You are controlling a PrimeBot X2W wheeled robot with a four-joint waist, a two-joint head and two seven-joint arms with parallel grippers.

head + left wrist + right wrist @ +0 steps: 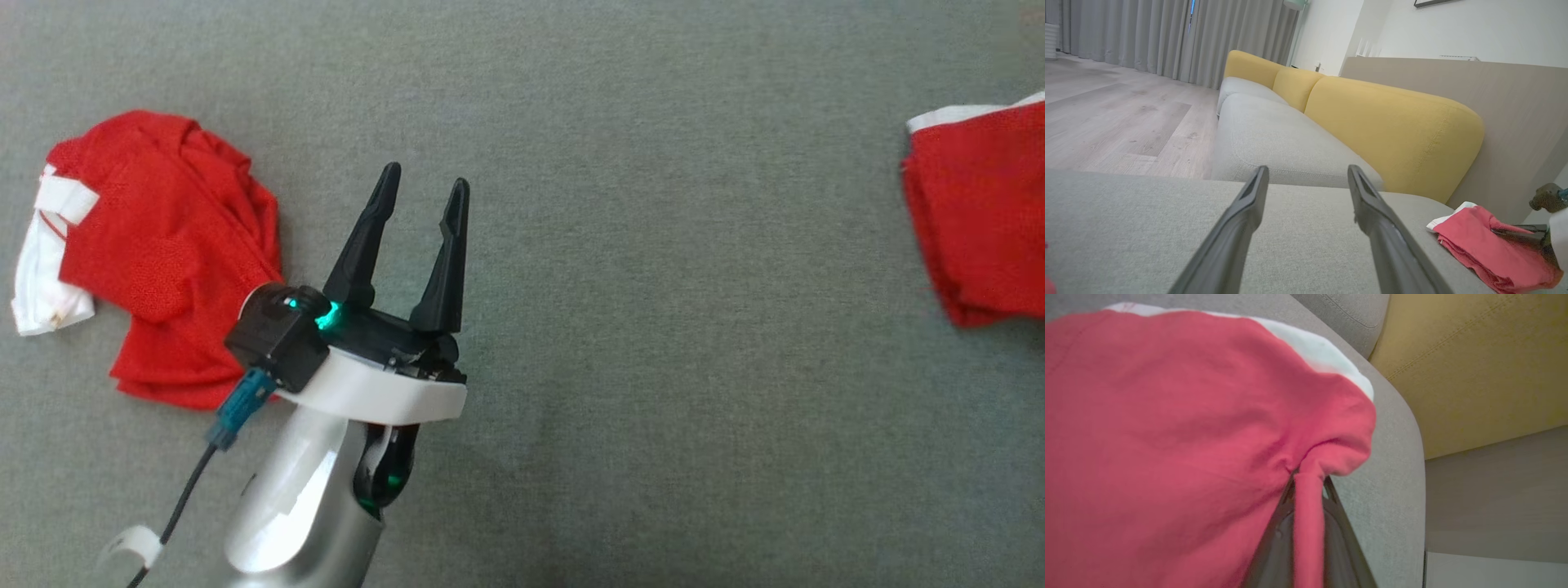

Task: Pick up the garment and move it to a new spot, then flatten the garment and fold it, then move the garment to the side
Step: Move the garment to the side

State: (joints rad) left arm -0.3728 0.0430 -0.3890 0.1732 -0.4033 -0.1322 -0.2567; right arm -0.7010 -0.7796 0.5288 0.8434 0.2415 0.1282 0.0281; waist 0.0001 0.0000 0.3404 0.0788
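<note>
While the right gripper (1308, 490) has its fingers pressed together on a narrow pleat of the red garment (980, 220), the left gripper (426, 175) hovers over the grey sofa seat (653, 327) with fingers apart and empty. The held garment lies at the right end of the seat, near its rounded edge (the yellow backrest (1474, 355) is just behind). I judge the grip to be thin: a quick pull can let the pleat slip out, or drag only the top layer and disturb the others. A second red garment (163, 245) lies crumpled just beside the left gripper, and a sideways swing could catch it.
</note>
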